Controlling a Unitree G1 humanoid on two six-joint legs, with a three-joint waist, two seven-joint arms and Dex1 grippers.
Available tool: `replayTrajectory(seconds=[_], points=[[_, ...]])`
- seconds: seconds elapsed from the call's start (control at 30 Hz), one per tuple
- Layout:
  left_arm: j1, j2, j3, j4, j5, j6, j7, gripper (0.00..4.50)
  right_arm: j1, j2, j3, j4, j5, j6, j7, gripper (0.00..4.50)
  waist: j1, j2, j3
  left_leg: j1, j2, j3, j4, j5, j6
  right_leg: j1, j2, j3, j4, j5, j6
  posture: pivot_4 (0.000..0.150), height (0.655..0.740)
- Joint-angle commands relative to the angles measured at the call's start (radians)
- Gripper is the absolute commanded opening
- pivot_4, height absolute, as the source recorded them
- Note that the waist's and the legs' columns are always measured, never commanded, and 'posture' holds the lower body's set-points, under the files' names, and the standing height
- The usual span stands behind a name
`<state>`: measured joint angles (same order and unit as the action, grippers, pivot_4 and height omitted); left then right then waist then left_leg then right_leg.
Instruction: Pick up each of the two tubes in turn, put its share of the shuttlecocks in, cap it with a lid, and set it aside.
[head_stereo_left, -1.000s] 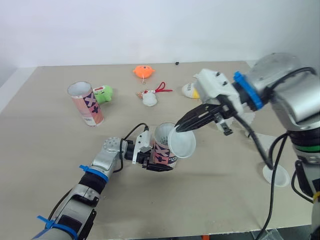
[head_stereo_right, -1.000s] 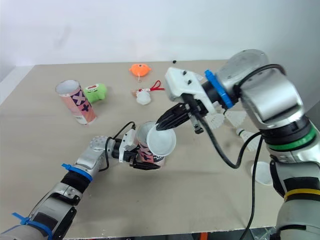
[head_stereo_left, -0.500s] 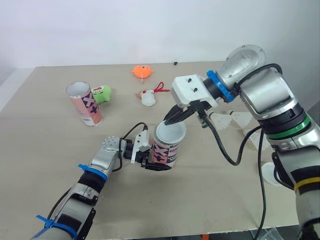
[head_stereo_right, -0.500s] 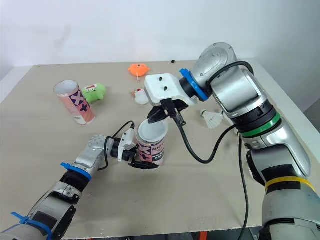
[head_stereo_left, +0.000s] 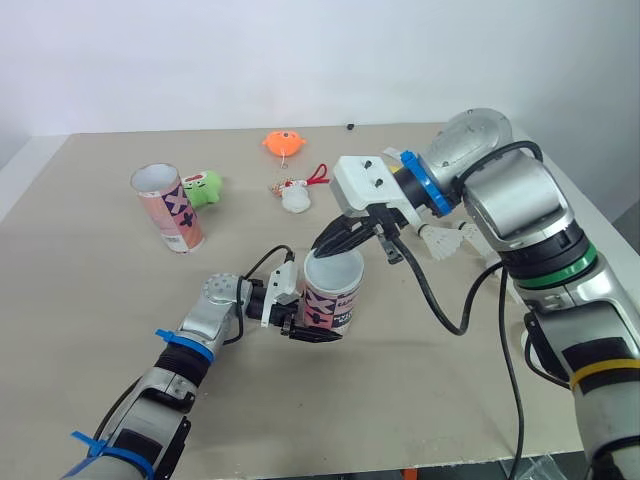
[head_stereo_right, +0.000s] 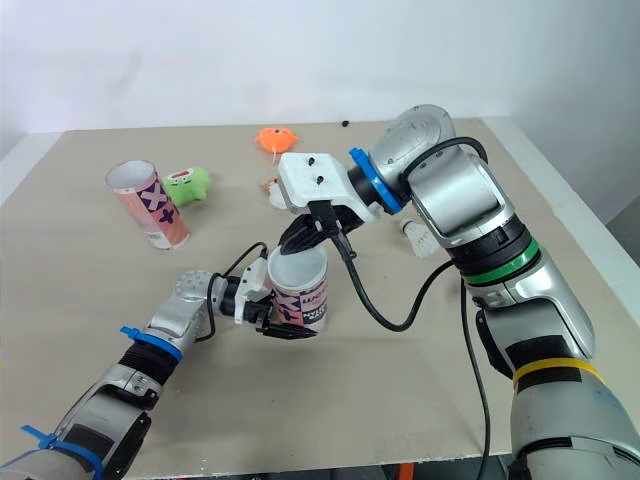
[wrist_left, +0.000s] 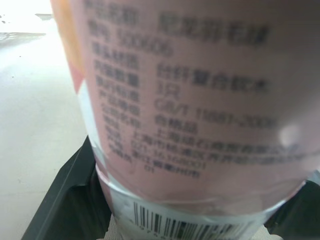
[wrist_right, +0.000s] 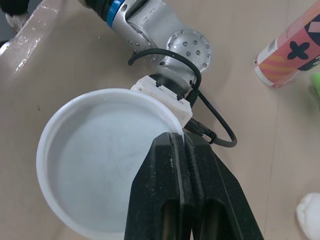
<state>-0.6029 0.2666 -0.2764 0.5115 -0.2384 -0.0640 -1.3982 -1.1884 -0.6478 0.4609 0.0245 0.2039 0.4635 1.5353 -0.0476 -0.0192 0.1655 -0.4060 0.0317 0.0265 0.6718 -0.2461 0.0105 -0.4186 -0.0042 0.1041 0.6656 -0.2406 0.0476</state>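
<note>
Pinching the lid (head_stereo_left: 334, 270), right gripper (head_stereo_left: 323, 248) now lower, atop the tube (head_stereo_left: 339, 306) clamped in left gripper (head_stereo_left: 303, 324).

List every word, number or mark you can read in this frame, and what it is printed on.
"500606" (soft): held tube, upper print.
"GB/T 11881-200", last digit blurred: same tube.
Chinese lines and the digits above the barcode: too blurred to read.
"X" and "+" marks, no words: standing tube.
Lid: no text.
</note>
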Motion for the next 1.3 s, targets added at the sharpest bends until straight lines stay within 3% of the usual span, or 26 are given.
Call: replayTrajectory(seconds=[0.03,0.5,0.6,0.83,0.97,1.13,1.3], points=[[0.032,0.030,-0.026,0.040,0.059,0.029,0.020,3.08,0.012,0.008,-0.012,-0.021,-0.025,-0.050,-0.010,0.18,-0.001,0.000,0.000,0.000,0.000,0.000,0.000,0.000,0.000,0.000,0.000,0.000,0.000,-0.001,0.002,0.150,0.7323],[0.063,0.055,-0.016,0.000,0.052,0.045,0.044,3.08,0.141,-0.041,-0.045,-0.170,-0.087,-0.180,-0.080,0.18,-0.001,-0.002,-0.003,0.001,0.002,0.000,0.000,0.000,0.000,0.000,0.002,-0.001,0.000,-0.002,0.002,0.150,0.7323],[0.067,0.060,-0.017,-0.009,0.050,0.049,0.046,3.08,0.168,-0.027,-0.063,-0.188,-0.093,-0.169,-0.126,1.08,-0.002,-0.003,-0.004,0.001,0.002,0.000,0.000,0.000,0.000,0.001,0.002,-0.001,0.000,-0.002,0.001,0.150,0.7323],[0.075,0.068,-0.018,-0.028,0.045,0.062,0.047,3.08,0.200,0.002,-0.088,-0.208,-0.083,-0.155,-0.181,4.42,-0.002,-0.004,-0.006,0.003,0.006,0.000,-0.001,0.000,0.000,0.001,0.006,-0.001,0.000,-0.002,-0.001,0.150,0.7323],[0.077,0.069,-0.021,-0.036,0.043,0.069,0.046,3.08,0.191,0.013,-0.106,-0.211,-0.060,-0.126,-0.182,4.47,-0.001,-0.004,-0.008,0.003,0.009,0.000,-0.001,0.000,0.000,0.001,0.010,-0.001,0.000,-0.003,-0.003,0.150,0.7323],[0.079,0.073,-0.021,-0.040,0.043,0.073,0.043,3.08,0.079,-0.005,-0.262,-0.215,0.166,0.078,-0.134,4.47,-0.001,-0.004,-0.008,0.002,0.013,0.000,-0.001,0.000,0.000,0.000,0.013,0.000,0.000,0.000,-0.009,0.150,0.7323],[0.078,0.074,-0.020,-0.039,0.043,0.073,0.045,3.08,0.069,-0.039,-0.285,-0.252,0.275,0.190,-0.105,4.47,-0.001,-0.004,-0.008,0.003,0.015,-0.001,-0.002,0.000,0.000,0.000,0.015,-0.003,0.001,-0.001,-0.011,0.150,0.7323]])
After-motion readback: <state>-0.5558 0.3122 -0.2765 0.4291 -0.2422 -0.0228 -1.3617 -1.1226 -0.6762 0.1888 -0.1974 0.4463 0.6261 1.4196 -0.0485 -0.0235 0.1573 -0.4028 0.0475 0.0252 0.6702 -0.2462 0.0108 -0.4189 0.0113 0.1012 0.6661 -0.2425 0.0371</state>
